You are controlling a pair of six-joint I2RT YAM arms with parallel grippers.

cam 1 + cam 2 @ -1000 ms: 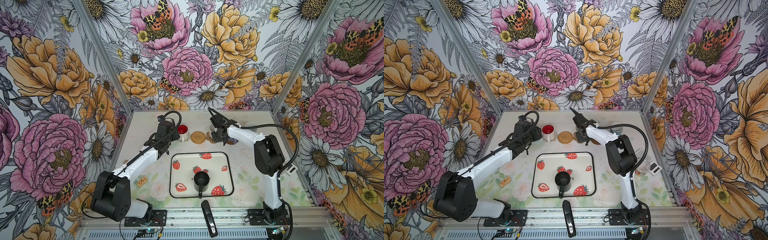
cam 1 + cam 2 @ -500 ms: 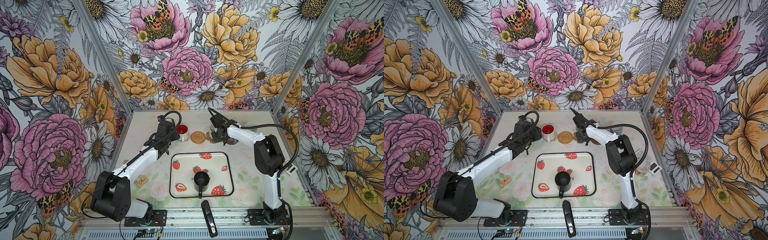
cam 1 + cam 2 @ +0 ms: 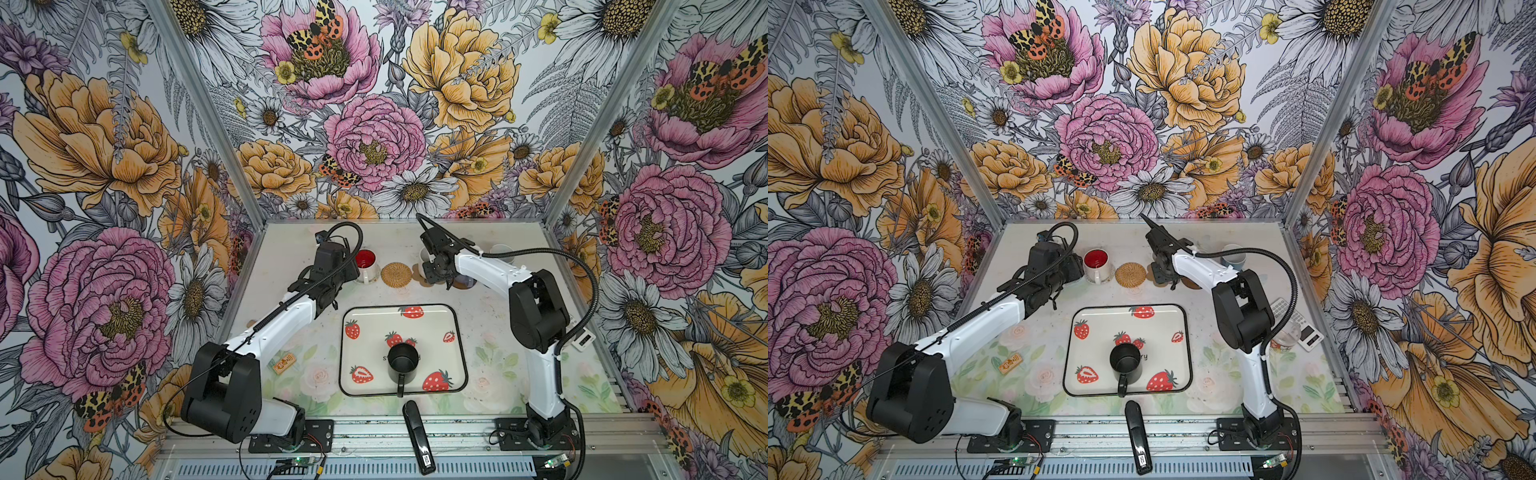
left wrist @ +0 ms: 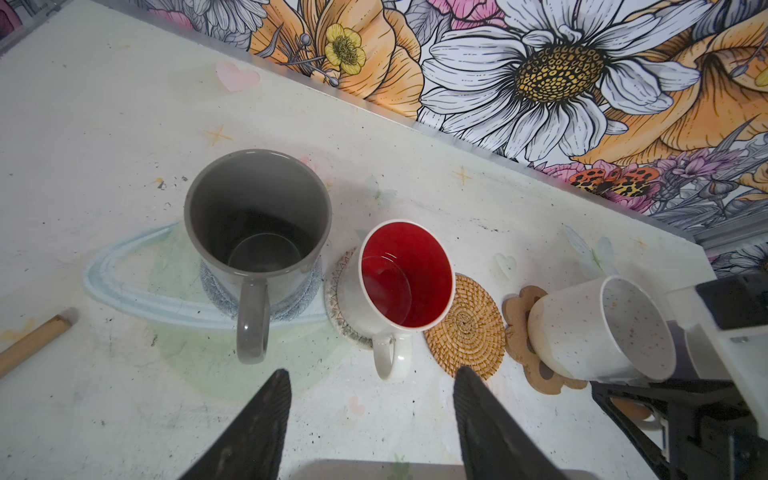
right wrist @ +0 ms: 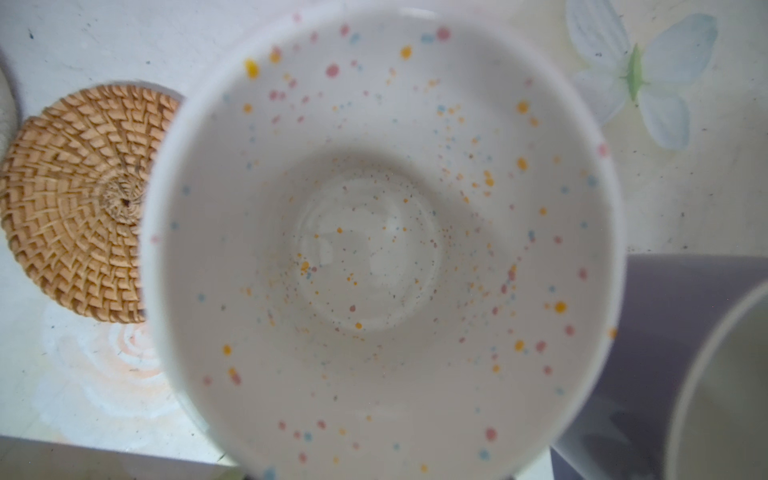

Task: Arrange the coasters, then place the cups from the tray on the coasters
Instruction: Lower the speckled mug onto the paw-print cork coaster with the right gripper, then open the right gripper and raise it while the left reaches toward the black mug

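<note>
Left wrist view shows the step in hand: the white speckled ceramic mug stands on the brown paw-shaped flat coaster, within a row along the counter. The right tool sits over this mug in both top views. Its jaws are opening to release it. The left tool is released, with its jaws spread and empty, just before the handle of the white mug with red inside. That mug rests on the clear beaded round coaster. The grey mug rests on the grey-blue crocheted round coaster. The tan woven rattan round coaster lies bare between the red-lined mug and the speckled mug.

Recommended procedure:
- **Seating:** Confirm that the speckled mug's base lies flat within the paw outline. The mug appears to lean, though the wide lens may cause that.
- **Release:** Spread the right tool fully before any withdrawal.
- **Withdrawal:** Lift straight up. The lavender mug stands just beside, and a sideways exit risks knocking it.
- **Next mug:** The black handled mug stands alone on the white strawberry-print tray. The bare rattan coaster is its likely destination.
</note>
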